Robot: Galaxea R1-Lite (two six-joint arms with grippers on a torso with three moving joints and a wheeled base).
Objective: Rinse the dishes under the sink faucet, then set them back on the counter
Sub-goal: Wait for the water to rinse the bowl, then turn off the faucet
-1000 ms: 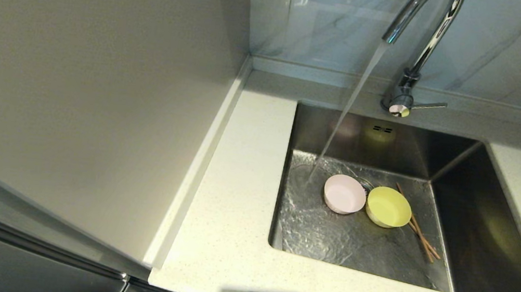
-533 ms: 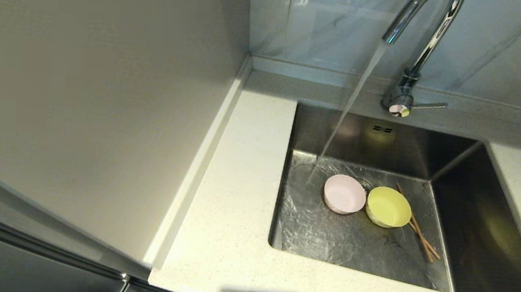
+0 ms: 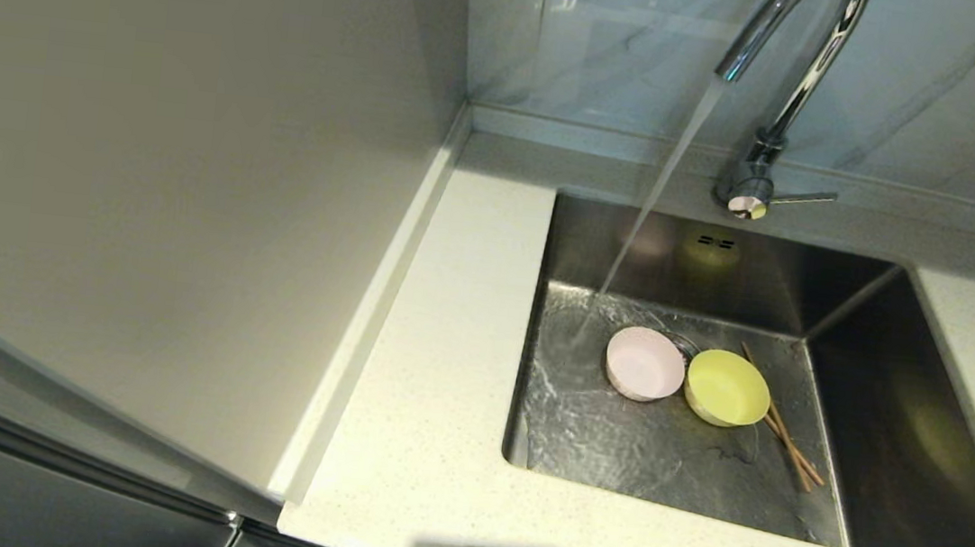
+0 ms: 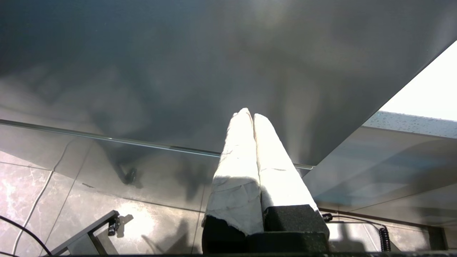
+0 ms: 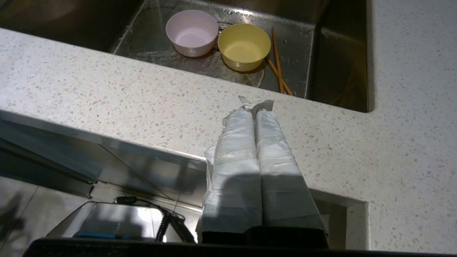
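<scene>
Pink bowl (image 3: 645,363), yellow bowl (image 3: 726,387), chopsticks (image 3: 783,431) lie in wet sink (image 3: 913,445).

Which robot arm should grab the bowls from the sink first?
Probably the right. The right gripper is shut in front of the counter, facing the pink bowl and yellow bowl in the sink. The left gripper faces only a dark panel.

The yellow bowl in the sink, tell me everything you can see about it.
The yellow bowl is small, round and pale yellow, smooth like plastic, and looks empty. It stands open side up on the floor of the steel sink, rim to rim with the pink bowl and against the wooden chopsticks. The faucet's stream lands beyond the pink bowl, missing it.
</scene>
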